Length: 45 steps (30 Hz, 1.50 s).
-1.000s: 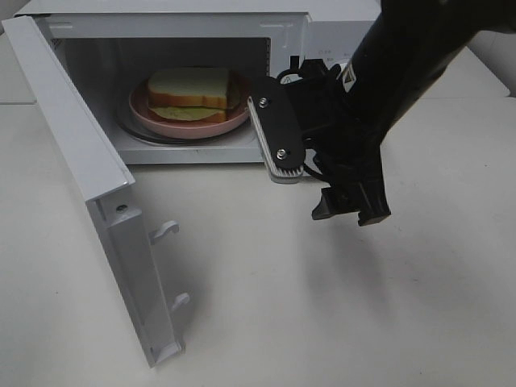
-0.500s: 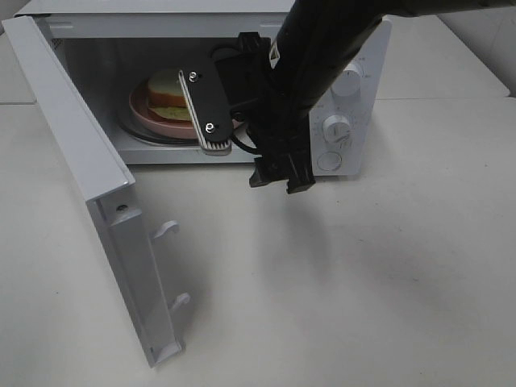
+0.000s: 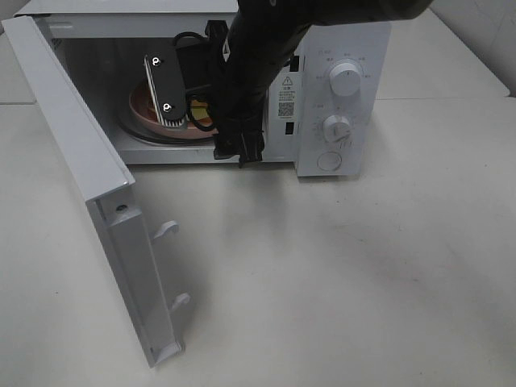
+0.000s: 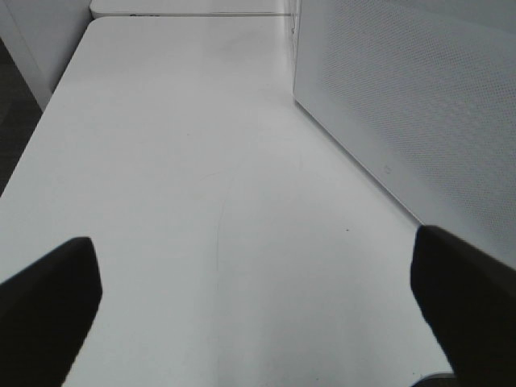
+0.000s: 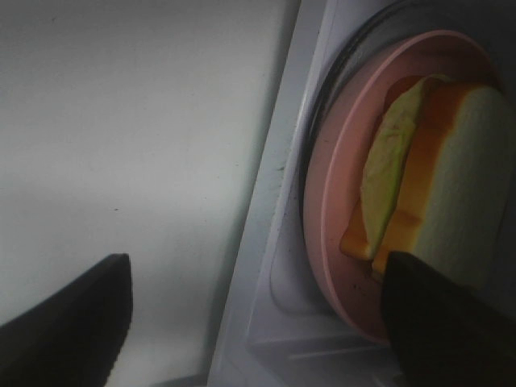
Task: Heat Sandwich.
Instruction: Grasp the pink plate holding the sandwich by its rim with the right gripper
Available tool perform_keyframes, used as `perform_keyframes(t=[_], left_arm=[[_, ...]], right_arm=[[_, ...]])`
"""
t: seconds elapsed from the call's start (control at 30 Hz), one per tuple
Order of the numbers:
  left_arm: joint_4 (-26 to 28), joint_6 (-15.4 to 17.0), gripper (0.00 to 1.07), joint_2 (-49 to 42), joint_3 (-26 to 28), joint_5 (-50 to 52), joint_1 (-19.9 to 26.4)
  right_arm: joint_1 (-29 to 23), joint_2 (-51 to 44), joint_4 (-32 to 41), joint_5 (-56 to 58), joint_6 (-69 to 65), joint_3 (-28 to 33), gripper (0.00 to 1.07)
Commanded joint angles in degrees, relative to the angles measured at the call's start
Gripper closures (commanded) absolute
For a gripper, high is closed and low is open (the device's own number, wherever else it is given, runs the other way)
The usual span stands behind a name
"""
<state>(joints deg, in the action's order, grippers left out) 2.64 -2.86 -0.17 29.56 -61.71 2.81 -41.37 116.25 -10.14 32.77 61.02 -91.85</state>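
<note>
Right gripper (image 5: 258,322): fingers apart, nothing between them. In the high view it sits at the mouth of the microwave (image 3: 339,97), upper centre of frame. Left gripper (image 4: 258,314): also spread and empty, over bare table (image 4: 177,161), with a white perforated panel at the right of that frame.

The sandwich (image 5: 435,161) lies on the pink plate (image 5: 330,201) inside the cavity, at the right of the right wrist frame. The door (image 3: 89,177) hangs wide open at the left of the high view.

Risks, as I judge them:
- One right finger is close to the plate rim. A push further in could shove the plate or tip the bread off it.
- The arm fills the opening. If the door were swung now it would hit the arm.

Hard to make out:
- In the high view the gripper and arm cover the sandwich. Only a sliver of plate shows.
- The right wrist view is soft, and both fingers are cut off at the lower corners.
- I cannot tell whether the near finger touches the plate.
- The left arm is outside the high view.
</note>
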Motion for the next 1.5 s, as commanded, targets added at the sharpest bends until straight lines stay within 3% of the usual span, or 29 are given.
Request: perform_keyframes(t=[0.03,0.9,1.37,1.47,1.5], left_arm=[[0.40,0.06,0.07,-0.57,0.00,0.57,0.00],[0.40,0.06,0.07,-0.57,0.00,0.57,0.00],[0.40,0.06,0.07,-0.57,0.00,0.57,0.00],[0.40,0.06,0.07,-0.57,0.00,0.57,0.00],[0.40,0.06,0.07,-0.57,0.00,0.57,0.00]], right_arm=[[0.23,2.23,-0.40,0.00,-1.38,-2.01,0.28],[3.61,22.98,-0.17,3.78,-4.07,-27.22,0.31],[4.64,25.15,0.63,4.53,-4.58,-28.48,0.32],[4.64,25.15,0.86,4.53,-5.50,-28.48,0.36],[4.64,25.15,0.86,4.81,-5.50,-28.48,0.46]])
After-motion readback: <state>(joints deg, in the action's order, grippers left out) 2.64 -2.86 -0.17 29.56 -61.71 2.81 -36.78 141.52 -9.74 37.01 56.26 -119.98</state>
